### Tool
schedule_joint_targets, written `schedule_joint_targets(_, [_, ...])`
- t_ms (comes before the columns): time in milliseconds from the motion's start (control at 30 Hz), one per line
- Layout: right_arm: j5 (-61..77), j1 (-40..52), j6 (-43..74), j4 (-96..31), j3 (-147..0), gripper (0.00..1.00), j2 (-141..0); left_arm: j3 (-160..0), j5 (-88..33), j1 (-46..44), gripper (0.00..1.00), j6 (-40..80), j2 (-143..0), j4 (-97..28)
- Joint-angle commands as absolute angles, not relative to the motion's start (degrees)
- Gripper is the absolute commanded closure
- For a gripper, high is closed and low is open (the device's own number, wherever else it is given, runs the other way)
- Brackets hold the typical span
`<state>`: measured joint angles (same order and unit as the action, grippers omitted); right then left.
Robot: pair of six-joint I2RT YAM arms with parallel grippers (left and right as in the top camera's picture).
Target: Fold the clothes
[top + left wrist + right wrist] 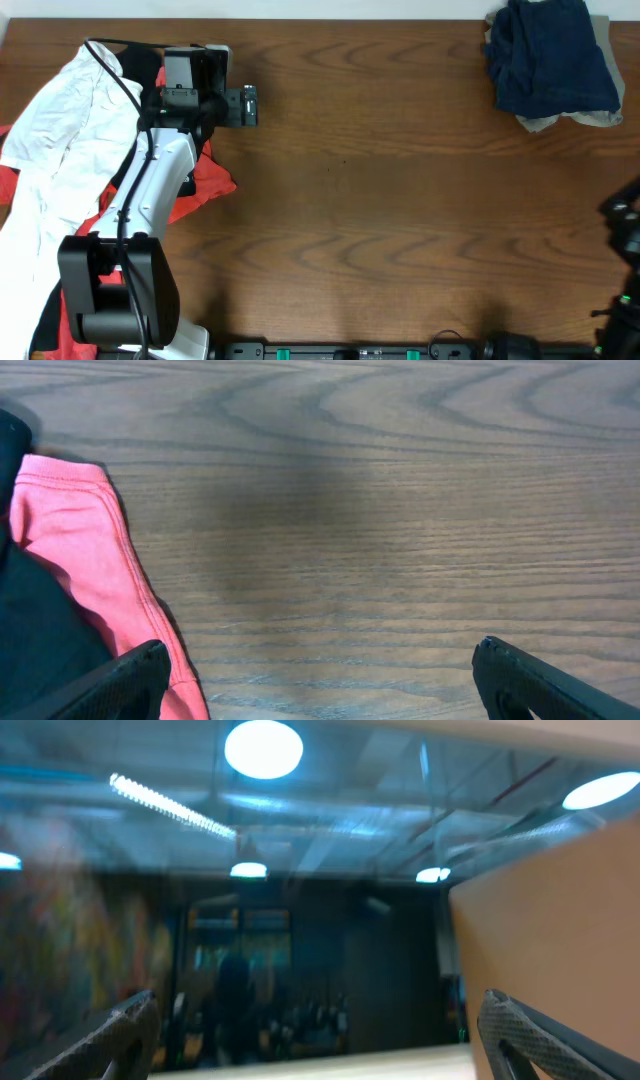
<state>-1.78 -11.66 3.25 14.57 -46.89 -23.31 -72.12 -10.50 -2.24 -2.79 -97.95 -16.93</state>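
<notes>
A pile of clothes lies at the table's left: a white garment (62, 140), a coral-red one (205, 180) and a black one (150, 75) under the arm. A dark navy garment (550, 55) lies folded at the far right corner over a khaki piece (545, 122). My left gripper (248, 106) is open and empty over bare wood, just right of the pile; its wrist view shows the coral-red hem (85, 550) and black cloth (35, 630) by the left finger (318, 680). My right gripper (320, 1035) is open and empty, pointing up at the room, at the table's right edge (625, 230).
The brown wooden table (400, 200) stretches between the two piles. The left arm's base (115, 290) stands at the front left beside the clothes. A tan wall panel (550, 950) fills the right of the right wrist view.
</notes>
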Motion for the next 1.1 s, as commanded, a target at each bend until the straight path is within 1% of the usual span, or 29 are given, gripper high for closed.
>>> schedule_joint_targets(0, [2.0, -10.5, 3.2, 14.8, -38.2, 0.01, -19.6, -72.4, -10.4, -2.0, 0.02, -2.5, -98.5, -17.1])
schedule_joint_targets(300, [1.9, -4.8, 2.4, 17.0, -16.7, 0.01, -13.9, -72.4, -10.4, -2.0, 0.02, -2.5, -98.5, -17.1])
schedule_joint_targets(500, [1.5, -3.3, 2.5, 20.0, -7.1, 0.01, -10.5, -72.4, -10.4, -2.0, 0.02, -2.5, -98.5, -17.1])
schedule_joint_targets(733, [1.5, -2.6, 2.5, 19.9, -0.2, 0.01, -5.8, -72.4, -10.4, -2.0, 0.02, -2.5, -98.5, -17.1])
schedule_joint_targets(1067, [1.4, -0.3, 2.5, 5.8, -0.3, 0.01, -0.3, -72.4, -10.4, -2.0, 0.02, -2.5, -98.5, -17.1])
